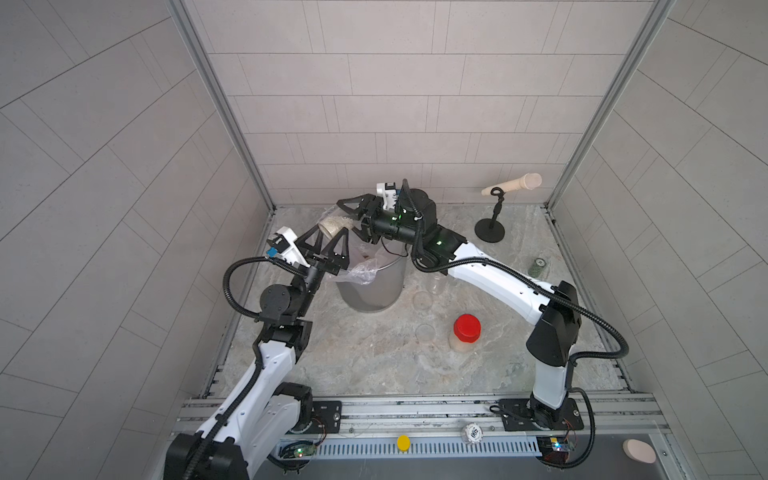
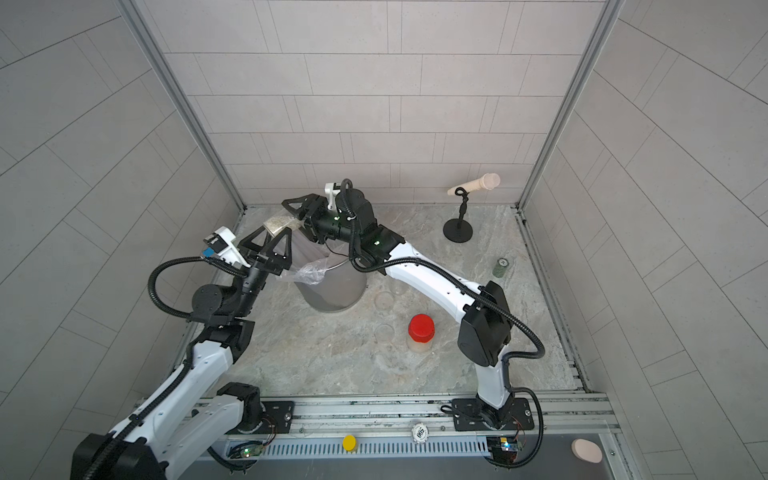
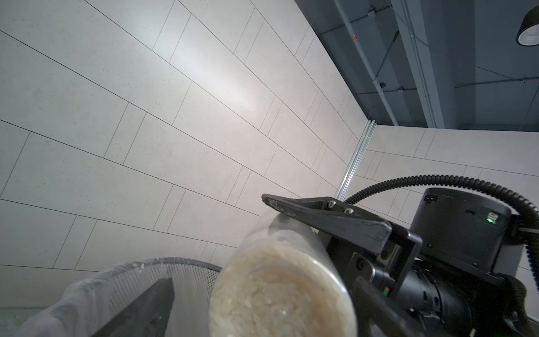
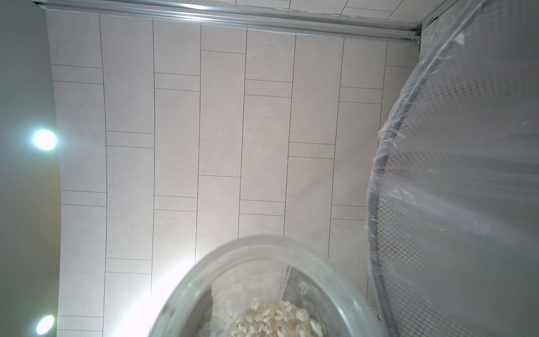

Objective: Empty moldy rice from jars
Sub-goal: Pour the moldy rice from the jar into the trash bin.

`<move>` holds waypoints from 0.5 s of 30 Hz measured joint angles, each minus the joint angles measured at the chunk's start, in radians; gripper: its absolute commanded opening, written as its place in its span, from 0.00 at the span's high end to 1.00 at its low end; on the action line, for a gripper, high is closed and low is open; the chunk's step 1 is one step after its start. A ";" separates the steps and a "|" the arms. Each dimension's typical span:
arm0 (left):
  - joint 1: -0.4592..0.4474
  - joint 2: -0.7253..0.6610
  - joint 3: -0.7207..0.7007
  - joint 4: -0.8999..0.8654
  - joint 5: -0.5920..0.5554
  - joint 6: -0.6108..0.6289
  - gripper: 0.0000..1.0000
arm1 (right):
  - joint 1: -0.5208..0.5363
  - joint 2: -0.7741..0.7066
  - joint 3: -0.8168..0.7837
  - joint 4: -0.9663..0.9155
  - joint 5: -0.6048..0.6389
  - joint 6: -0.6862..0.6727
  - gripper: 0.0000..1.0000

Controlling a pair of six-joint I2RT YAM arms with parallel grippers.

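- Right gripper (image 1: 351,218) is clamped across the side of a clear jar (image 1: 334,226). The jar lies tipped roughly level, just left of centre in both top views, above the upper-left rim of the lined metal bin (image 1: 374,291).
- Left gripper (image 1: 330,239) is spread wide and empty. Its fingers point up toward the jar from just below it in the frame; whether they touch the glass I cannot tell.
- The moldy rice (image 3: 277,300) packs the jar's round end in the left wrist view. In the right wrist view it lies low in the jar, with nothing visibly falling.
- The step in hand looks like the pour. To do it well, I judge the mouth should be carried fully over the bin's opening before the wrist rolls further. The jar sits near the rim, so grains could land on the table (image 1: 374,365) or catch the loose plastic liner (image 1: 359,272).
- A slow roll past level, then a pause or slight shake, should clear clumped grains. Smooth glass calls for a firm grip.
- The empty left gripper is best kept out from under the mouth.
- The red-lidded jar (image 1: 466,332) stands capped at the bin's lower right with rice inside. Two clear lids (image 1: 423,300) lie between it and the bin.
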 measured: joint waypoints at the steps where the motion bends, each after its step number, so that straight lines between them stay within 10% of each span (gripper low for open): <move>1: 0.000 0.006 0.000 0.006 0.000 -0.003 0.03 | 0.000 0.000 0.000 0.000 -0.001 0.000 0.78; 15: 0.000 0.078 0.000 0.109 0.018 -0.034 0.06 | 0.003 0.000 0.000 0.006 -0.010 0.003 0.79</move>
